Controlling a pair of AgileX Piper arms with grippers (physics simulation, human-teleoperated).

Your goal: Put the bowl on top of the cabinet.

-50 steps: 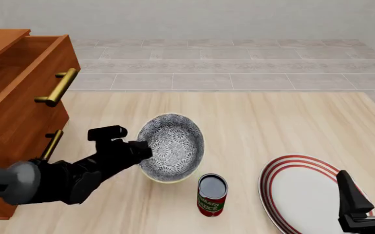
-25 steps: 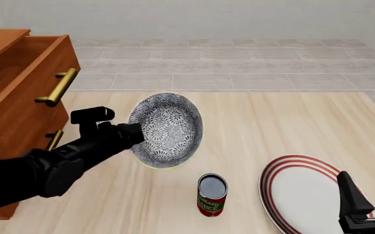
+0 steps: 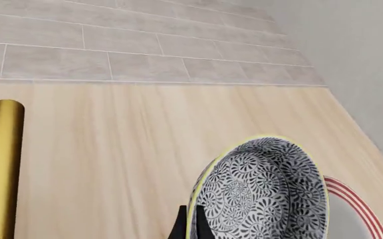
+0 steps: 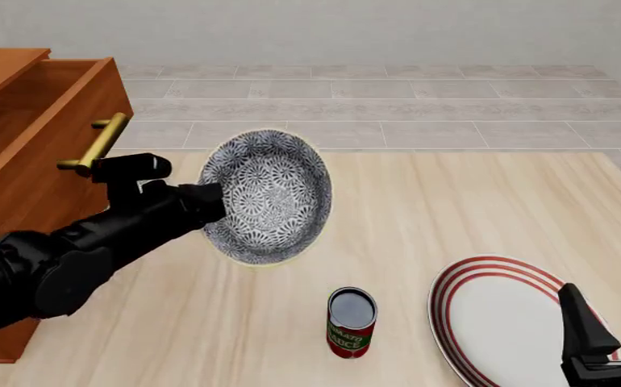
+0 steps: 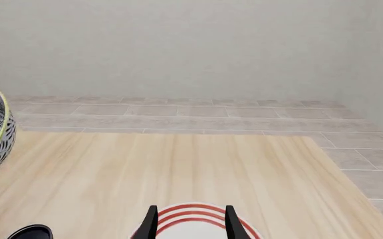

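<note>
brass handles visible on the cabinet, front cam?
1. A brass bar handle sits on the open top drawer of the reddish-brown wooden cabinet, just left of the left gripper. The black arm may hide others lower down.

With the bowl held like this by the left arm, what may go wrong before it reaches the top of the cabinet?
1. The left end effector pinches the bowl only at its rim, and the bowl hangs tilted, so it may slip or swing out.
2. The cabinet has an open drawer with a brass handle projecting close to the arm's path; the arm or bowl may strike it.
3. A dropped bowl might hit the can below.
</note>
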